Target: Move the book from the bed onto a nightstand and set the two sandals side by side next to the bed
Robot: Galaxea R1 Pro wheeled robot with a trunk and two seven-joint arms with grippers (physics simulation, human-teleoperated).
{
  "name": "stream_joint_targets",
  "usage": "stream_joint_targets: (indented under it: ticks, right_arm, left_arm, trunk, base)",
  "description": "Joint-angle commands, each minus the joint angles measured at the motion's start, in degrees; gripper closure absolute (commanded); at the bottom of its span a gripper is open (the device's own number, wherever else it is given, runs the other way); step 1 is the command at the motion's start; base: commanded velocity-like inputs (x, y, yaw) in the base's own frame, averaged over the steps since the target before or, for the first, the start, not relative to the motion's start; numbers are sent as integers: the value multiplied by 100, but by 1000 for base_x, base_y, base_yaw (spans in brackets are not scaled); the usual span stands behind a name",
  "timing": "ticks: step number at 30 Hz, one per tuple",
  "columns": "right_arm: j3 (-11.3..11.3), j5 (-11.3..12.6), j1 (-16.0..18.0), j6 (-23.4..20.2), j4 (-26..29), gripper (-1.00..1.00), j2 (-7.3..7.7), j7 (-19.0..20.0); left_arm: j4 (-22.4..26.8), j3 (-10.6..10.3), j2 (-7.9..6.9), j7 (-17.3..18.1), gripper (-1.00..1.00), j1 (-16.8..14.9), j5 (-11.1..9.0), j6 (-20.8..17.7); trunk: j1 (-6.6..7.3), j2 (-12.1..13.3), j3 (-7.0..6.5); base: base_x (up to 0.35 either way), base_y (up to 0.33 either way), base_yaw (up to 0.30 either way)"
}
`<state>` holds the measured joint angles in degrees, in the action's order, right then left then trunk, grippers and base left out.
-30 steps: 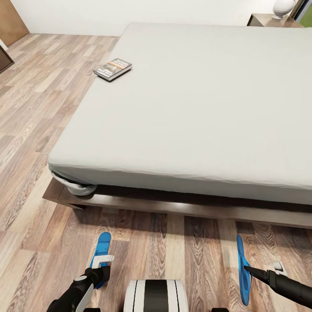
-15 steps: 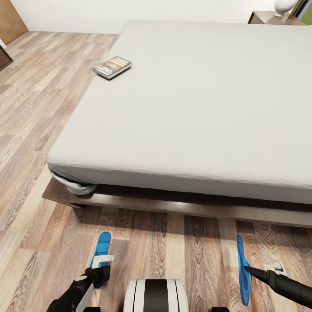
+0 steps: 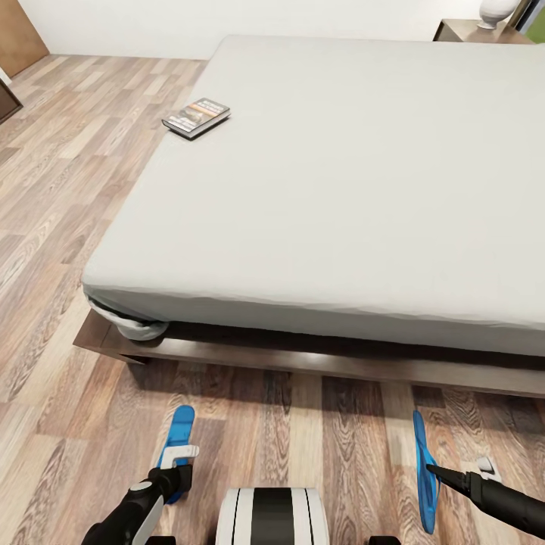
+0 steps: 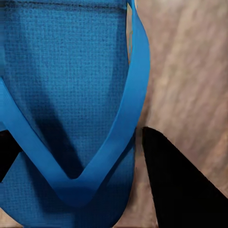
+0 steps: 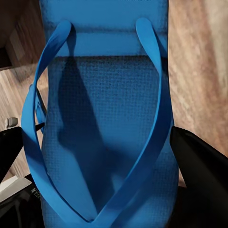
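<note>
Between the earlier head pictures and this one almost nothing has moved: the view tipped slightly a second ago and is now steady, and both arms sit where they were — so the robot seems paused at the foot of the bed with the sandals carried, not yet set down.

At the lower left of the head view the left gripper (image 3: 175, 462) grasps one bright blue flat sandal (image 3: 179, 437); in the left wrist view a black finger (image 4: 178, 183) sits against that sandal's edge. At the lower right the right gripper (image 3: 439, 473) is clenched on the other blue sandal (image 3: 422, 469), which stands on edge. The two are well apart, each over the light wood-plank floor (image 3: 318, 431) near the dark brown frame of the large pale grey bed (image 3: 341, 189).

The small dark paperback book (image 3: 197, 117) lies on the mattress near its left edge, toward the upper left — untouched. A dark wooden nightstand (image 3: 462, 32) shows at the upper right corner.
</note>
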<state>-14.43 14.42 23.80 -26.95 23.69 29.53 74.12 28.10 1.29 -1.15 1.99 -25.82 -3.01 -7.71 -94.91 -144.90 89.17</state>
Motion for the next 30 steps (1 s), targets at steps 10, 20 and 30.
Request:
stream_joint_targets:
  ticks: [10, 20, 30]
  right_arm:
    - [-8, 17, 2, -57, 1, 100, 0, 14]
    - [-10, 17, 2, -57, -1, 100, 0, 14]
    - [-8, 17, 2, -56, 0, 100, 0, 14]
  left_arm:
    - [11, 12, 1, 21, -100, 2, -32, -37]
    - [11, 20, 1, 21, -100, 3, -33, -38]
    - [11, 21, 1, 15, -100, 0, -33, -54]
  trunk:
    - [1, -1, 3]
    - [1, -1, 3]
    - [6, 2, -41]
  base:
    - [0, 0, 0]
    - [0, 0, 0]
    - [0, 0, 0]
